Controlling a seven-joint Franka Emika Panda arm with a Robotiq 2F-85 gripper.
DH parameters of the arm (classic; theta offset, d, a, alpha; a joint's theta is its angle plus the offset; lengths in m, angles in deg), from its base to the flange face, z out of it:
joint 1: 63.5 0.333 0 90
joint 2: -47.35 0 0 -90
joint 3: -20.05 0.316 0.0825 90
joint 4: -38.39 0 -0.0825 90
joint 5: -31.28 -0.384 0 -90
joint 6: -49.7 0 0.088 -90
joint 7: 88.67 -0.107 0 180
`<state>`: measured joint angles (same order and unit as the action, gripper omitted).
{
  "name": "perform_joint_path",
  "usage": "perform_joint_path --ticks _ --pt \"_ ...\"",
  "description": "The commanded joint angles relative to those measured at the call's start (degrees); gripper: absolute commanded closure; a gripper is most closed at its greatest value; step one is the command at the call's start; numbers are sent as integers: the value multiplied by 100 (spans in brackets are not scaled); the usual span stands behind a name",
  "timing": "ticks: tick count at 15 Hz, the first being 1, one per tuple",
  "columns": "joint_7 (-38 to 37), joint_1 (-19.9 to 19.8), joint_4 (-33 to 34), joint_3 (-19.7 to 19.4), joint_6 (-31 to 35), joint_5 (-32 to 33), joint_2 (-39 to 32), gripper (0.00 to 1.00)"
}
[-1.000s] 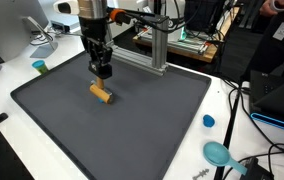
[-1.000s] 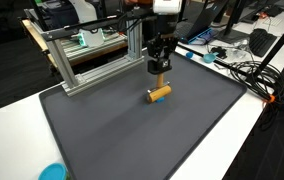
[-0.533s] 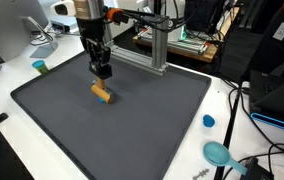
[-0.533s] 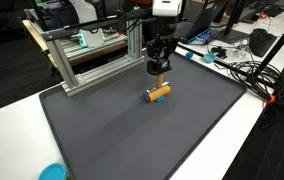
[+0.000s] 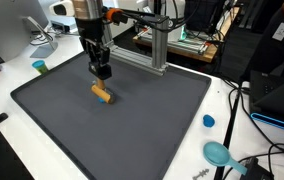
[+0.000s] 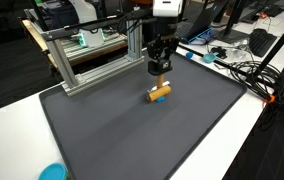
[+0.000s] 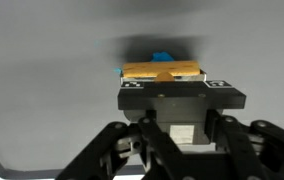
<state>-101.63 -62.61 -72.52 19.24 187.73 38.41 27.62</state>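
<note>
The orange cylinder [image 5: 102, 93] lies on its side on the dark mat [image 5: 157, 130], in the far left part of it. No shift in its place or its turn can be made out over the last second in both exterior views. It is held by the gripper. Directly above it, and holding it, the gripper [image 5: 102, 72] is hung with its fingers pointing down. Its height and place are likewise almost unchanged, so a pause with the orange cylinder held is to be read, not a descent or a lift.

In the wrist view the orange cylinder [image 7: 160, 70] is seen crosswise just beyond the fingertips, with a small blue patch [image 7: 162, 57] at its far edge whose nature cannot be told. The gripper is part-closed, with the orange cylinder held in it.

Behind, at the mat's far edge, an aluminium frame [image 6: 92, 55] is set on the mat, and a small blue cap [image 5: 208, 121] lies right of the mat.
</note>
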Motion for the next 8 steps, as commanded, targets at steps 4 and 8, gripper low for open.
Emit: perform_joint_path --ticks 4,8 --pt "1590 -539 -161 336 438 -1446 -208 78" --pt "2121 -760 -118 332 197 -2012 -304 78"
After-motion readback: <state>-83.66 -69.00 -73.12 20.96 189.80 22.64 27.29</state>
